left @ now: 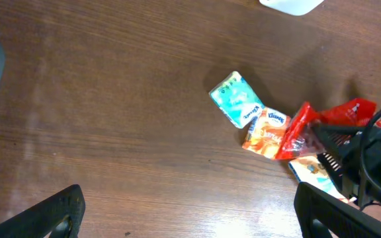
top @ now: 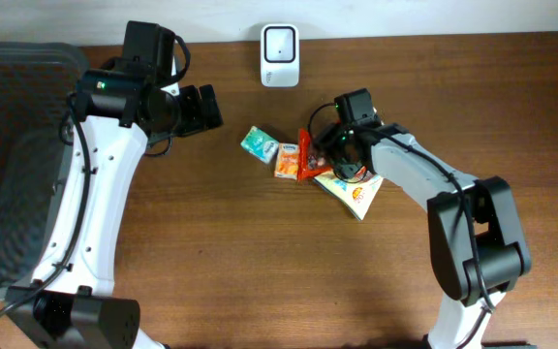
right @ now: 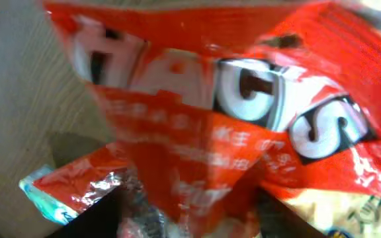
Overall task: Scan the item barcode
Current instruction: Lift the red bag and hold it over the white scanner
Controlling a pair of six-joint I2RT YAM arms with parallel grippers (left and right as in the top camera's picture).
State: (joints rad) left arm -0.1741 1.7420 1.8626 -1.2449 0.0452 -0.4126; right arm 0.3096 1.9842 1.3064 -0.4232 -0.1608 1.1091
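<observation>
Right gripper (top: 320,153) straddles the red snack packet (top: 306,160) a little way in front of the scanner (top: 279,54) (bitten? cannot tell), left gripper (top: 213,109) wide apart: light, crinkly, slippery foil, so pinch the sealed edge, I'd judge.

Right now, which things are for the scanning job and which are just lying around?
For the job: red packet, white scanner, right hand.
Just lying about: teal packet, orange packet, yellow packet, grey basket.
</observation>
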